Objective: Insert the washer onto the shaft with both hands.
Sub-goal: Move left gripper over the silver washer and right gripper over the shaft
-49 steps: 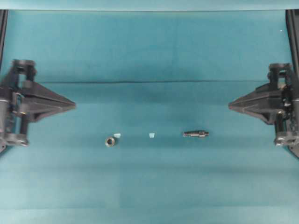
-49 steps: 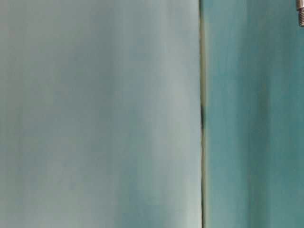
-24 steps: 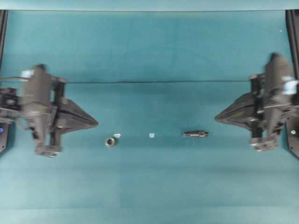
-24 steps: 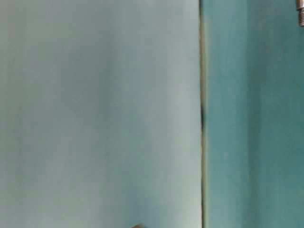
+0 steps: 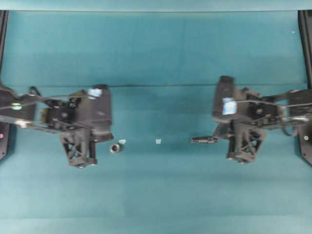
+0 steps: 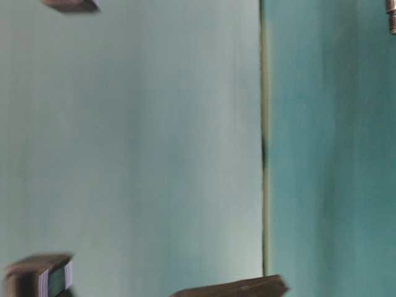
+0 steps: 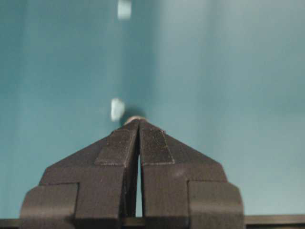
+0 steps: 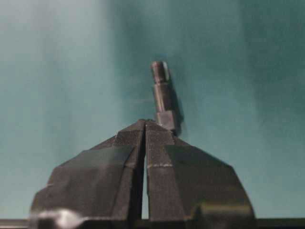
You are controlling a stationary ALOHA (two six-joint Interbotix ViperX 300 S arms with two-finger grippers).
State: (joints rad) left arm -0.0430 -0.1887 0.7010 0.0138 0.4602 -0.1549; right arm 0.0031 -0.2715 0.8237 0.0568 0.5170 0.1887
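Plainly, both small parts will call for a careful pinch. The washer, a tiny thick ring of shiny grey metal with a dark centre hole, looks hard, smooth and light; it would likely skid or flip if pressed from one side, so the safest hold is probably across its outer rim, leaving the hole free. The shaft, a small dark grey metal rod with steps and ridges and one thinner end, looks rigid and prone to rolling; taking it on the thicker blocky section seems best, so the thin end stays bare for the ring.

Both lie on the teal cloth-covered desk, well apart, with two small pale tape scraps between them. The washer sits just beside the left gripper, a black one with lattice-braced pointed fingers, and in the left wrist view it peeks out just past the tips. The shaft lies lengthwise on the desk, its thick end at the tip of the matching right gripper; in the right wrist view it runs away from the tips, slightly tilted.

Each gripper's fingers are pressed together with nothing between them. Neither part has been picked up yet.
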